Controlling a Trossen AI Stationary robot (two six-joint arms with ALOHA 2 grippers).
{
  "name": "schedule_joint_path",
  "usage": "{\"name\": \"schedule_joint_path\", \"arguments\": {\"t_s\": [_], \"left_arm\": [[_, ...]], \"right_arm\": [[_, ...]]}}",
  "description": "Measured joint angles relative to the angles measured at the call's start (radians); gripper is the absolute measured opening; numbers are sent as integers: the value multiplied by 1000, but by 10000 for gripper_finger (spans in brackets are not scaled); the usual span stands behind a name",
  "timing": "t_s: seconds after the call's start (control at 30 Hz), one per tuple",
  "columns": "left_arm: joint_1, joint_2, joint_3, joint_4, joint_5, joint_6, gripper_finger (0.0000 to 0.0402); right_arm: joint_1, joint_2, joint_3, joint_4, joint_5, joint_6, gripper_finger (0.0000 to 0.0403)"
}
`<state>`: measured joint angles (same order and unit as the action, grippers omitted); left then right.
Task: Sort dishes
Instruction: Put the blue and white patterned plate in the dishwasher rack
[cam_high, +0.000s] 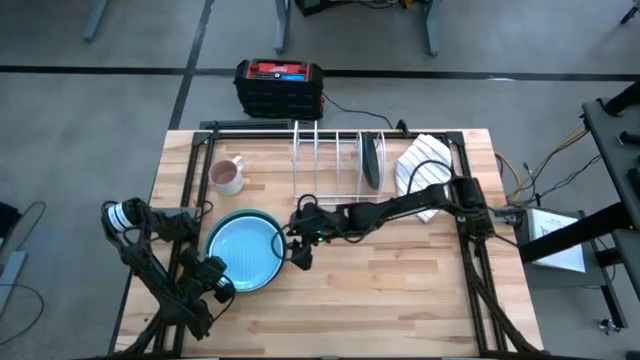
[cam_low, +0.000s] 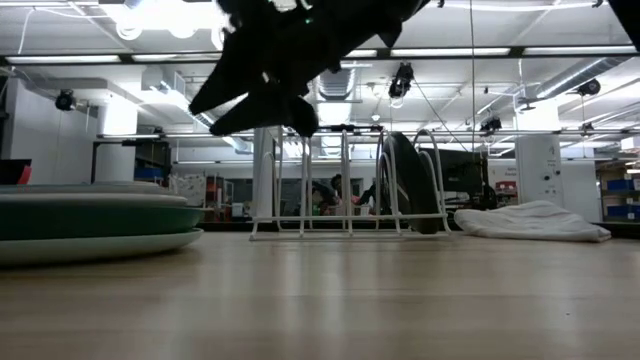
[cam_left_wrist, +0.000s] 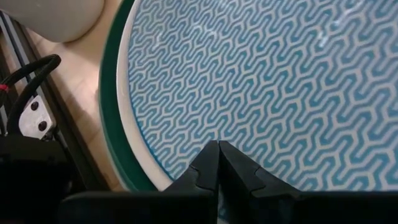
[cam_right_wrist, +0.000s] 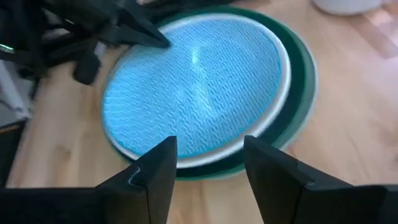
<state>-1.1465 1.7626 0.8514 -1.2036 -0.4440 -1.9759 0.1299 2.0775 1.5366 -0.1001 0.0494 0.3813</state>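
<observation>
A light blue patterned plate (cam_high: 246, 250) lies on top of a green-rimmed plate (cam_high: 262, 218) at the table's left middle. The stack also shows in the low view (cam_low: 90, 222). My left gripper (cam_high: 226, 282) is shut, with its tips (cam_left_wrist: 217, 148) over the blue plate's near-left rim. My right gripper (cam_high: 298, 252) is open and empty just right of the stack. It hangs clear above the table in the low view (cam_low: 268, 100), and its fingers (cam_right_wrist: 155, 171) stand apart before the plates' right edge. A dark grey plate (cam_high: 372, 160) stands upright in the wire rack (cam_high: 335, 160). My left gripper's shut fingertips (cam_left_wrist: 217, 148) point slantwise down over the blue plate's patterned face (cam_left_wrist: 261, 93), just inside its near-left rim. I cannot tell whether they touch it. The plate lies flat on the green-rimmed plate.
A pinkish mug (cam_high: 228, 176) stands far-left of the stack. A white striped cloth (cam_high: 420, 165) lies right of the rack, under my right arm. A red and black box (cam_high: 279, 86) sits beyond the far edge. Bare wood lies at the near right (cam_high: 400, 300).
</observation>
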Motion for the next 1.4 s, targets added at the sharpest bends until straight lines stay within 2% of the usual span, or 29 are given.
{"name": "schedule_joint_path", "arguments": {"t_s": [0.23,0.63,1.0,1.4], "left_arm": [[0,0,-1,11,-9,-1,0],[1,0,-4,21,-30,-1,0],[1,0,-22,26,-68,2,0],[1,0,-58,56,-126,-8,0]], "right_arm": [[-8,82,50,-6,3,16,201],[-35,106,60,6,-31,82,241],[-46,150,60,89,-70,140,254],[-51,164,59,98,-95,167,257]]}}
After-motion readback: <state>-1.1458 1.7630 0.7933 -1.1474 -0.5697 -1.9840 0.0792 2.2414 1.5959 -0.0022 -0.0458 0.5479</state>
